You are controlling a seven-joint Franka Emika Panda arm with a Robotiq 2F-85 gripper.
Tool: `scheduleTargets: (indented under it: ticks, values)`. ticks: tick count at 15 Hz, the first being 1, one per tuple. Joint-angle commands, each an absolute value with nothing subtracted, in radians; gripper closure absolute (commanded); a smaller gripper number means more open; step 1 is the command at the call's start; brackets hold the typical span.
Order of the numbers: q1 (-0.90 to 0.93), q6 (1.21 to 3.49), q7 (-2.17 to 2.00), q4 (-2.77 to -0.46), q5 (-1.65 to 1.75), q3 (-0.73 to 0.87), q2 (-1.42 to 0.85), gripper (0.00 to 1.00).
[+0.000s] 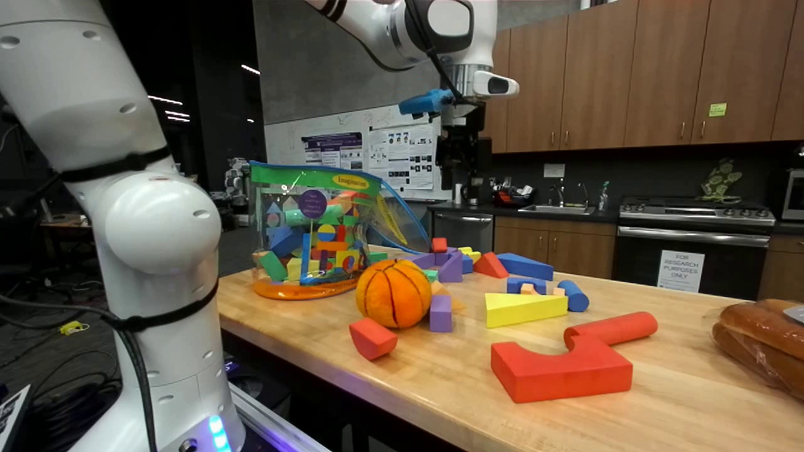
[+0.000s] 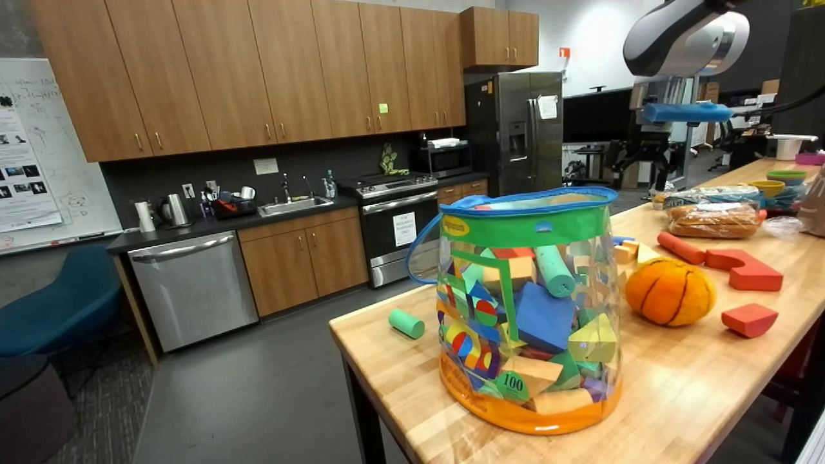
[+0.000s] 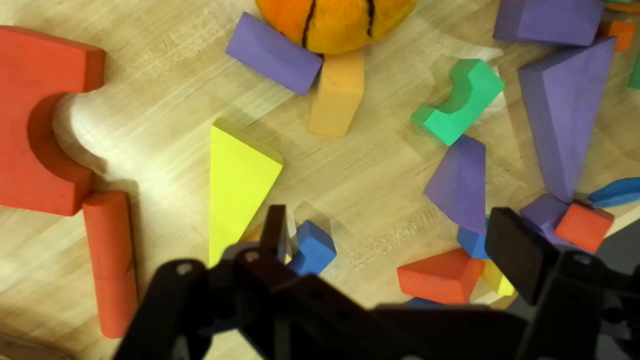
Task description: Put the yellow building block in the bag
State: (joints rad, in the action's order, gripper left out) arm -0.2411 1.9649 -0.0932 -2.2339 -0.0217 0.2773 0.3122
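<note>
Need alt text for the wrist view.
Open black gripper, holding nothing, above a wooden table; a yellow triangular block lies left of centre. A red arch block and red cylinder fill the picture's left, an orange ball the top edge, purple blocks the right.

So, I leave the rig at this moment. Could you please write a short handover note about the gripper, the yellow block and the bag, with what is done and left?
Gripper: open and empty, above the table.
Yellow block: probably the large wedge, lying on the table; a smaller yellow piece is also in view.
Bag: standing on the table, other blocks inside, top apparently open.
Done: block not yet grasped; it is outside the bag.
Left: grasp it, carry it over, release it inside.
</note>
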Motion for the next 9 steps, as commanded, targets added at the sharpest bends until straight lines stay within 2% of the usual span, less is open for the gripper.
scheduleTargets:
  ticks: [1,9]
  values:
    - [-0.263,1.972,-0.044,-2.192,-0.041,0.309,0.197,0.00]
    - [-0.313,1.978,-0.054,-2.124,-0.099,0.354,0.032,0.00]
